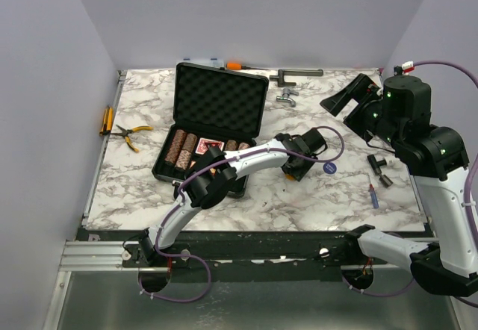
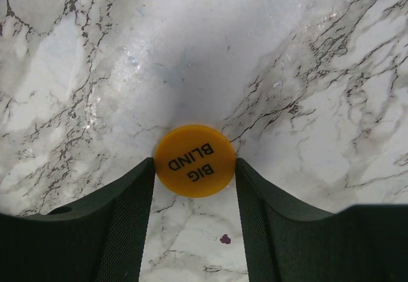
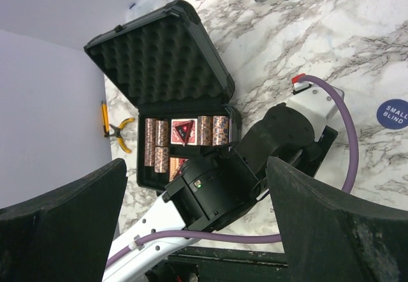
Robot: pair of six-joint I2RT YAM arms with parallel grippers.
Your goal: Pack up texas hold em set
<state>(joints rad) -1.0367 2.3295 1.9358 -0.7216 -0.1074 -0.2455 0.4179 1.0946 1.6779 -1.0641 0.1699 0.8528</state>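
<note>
**On the marble surface, right of the open case: BIG BLIND token [image 2: 194, 161], pickup in hand**

Item: one round yellow token, lying flat on the surface [image 1: 299, 203], lettering up.

Rest of the set: black case [image 1: 219, 98] at left-centre, lid upright. Chip stacks [image 1: 179, 149] and a red card deck [image 1: 210, 146] sit in its tray. The blue SMALL BLIND token [image 1: 329, 168] lies loose just beyond my left wrist, not yet packed.

My left jaws: one side at each edge of the yellow token, meeting its rim. I cannot tell whether they press it yet.

My right jaws: spread wide, empty, raised over the right side, well apart from the work.

Handling note: I judge that a thin disc offers little edge to hold. The tips should stay down at the surface with the token centred between them. The squeeze should be even across its widest line, followed by a straight lift before swinging toward the case. Off-centre pressure would likely flip it or shoot it out, perhaps into the blue token.
</note>
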